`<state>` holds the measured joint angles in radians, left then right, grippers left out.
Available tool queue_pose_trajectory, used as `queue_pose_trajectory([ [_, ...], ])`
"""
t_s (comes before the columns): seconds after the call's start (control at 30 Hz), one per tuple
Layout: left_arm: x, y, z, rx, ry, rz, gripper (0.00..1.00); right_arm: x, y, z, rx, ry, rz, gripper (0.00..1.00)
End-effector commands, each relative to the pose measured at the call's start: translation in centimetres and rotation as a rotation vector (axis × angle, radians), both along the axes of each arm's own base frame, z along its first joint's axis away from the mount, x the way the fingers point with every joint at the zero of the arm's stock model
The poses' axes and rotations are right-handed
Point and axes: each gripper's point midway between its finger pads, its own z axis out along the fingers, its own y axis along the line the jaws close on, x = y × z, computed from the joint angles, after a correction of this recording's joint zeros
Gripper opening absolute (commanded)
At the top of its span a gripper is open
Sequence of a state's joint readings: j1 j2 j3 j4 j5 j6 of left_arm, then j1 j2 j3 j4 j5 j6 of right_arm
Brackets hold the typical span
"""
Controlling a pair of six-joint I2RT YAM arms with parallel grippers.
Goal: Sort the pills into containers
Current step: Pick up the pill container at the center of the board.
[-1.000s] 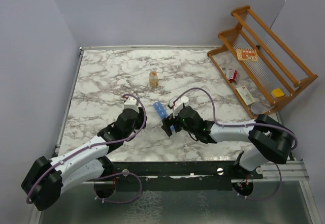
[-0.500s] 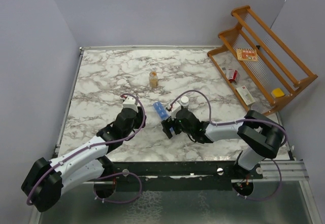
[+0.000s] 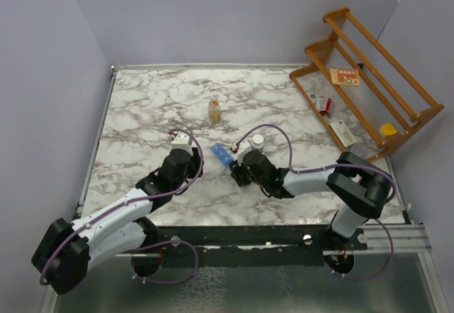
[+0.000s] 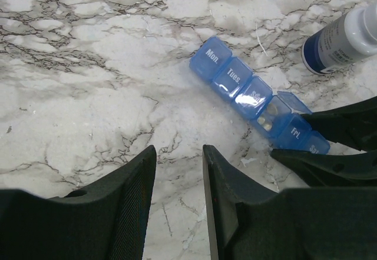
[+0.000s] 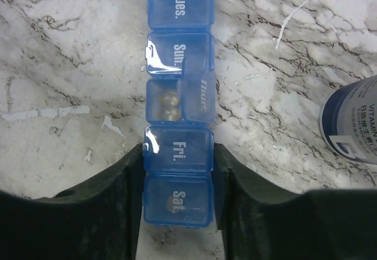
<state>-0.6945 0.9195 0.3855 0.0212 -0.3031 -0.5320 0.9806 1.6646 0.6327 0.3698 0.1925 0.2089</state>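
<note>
Your right gripper: jaws clamped on the containers, near end, on the desk. Your left gripper: jaws slightly parted, empty.

Containers in the black right pincer were translucent blue, white-lettered; table beneath was grey-veined white marble.

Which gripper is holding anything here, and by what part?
The right gripper pinches the container strip across its long sides at the Fri/Sat end. The left gripper holds nothing.
</note>
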Motion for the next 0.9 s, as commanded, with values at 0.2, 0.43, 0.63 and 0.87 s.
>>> queue_pose_trajectory([
  [0.2,0.9,-0.2,1.1,-0.014,-0.019,0.004,0.41,-0.3,-0.3,0.6,-0.035,0.012,0.007,0.13],
  [0.43,1.7,0.1,1.7,-0.058,-0.049,0.015,0.47,-0.3,-0.8,4.6,-0.003,-0.034,0.006,0.01],
  [0.63,1.8,-1.2,4.1,-0.224,-0.166,-0.066,0.57,-0.8,-1.6,8.3,0.034,-0.081,0.02,0.01],
  [0.87,1.3,-3.4,6.8,-0.384,-0.243,-0.199,0.65,-1.5,-3.1,11.1,0.063,-0.118,0.017,0.01],
])
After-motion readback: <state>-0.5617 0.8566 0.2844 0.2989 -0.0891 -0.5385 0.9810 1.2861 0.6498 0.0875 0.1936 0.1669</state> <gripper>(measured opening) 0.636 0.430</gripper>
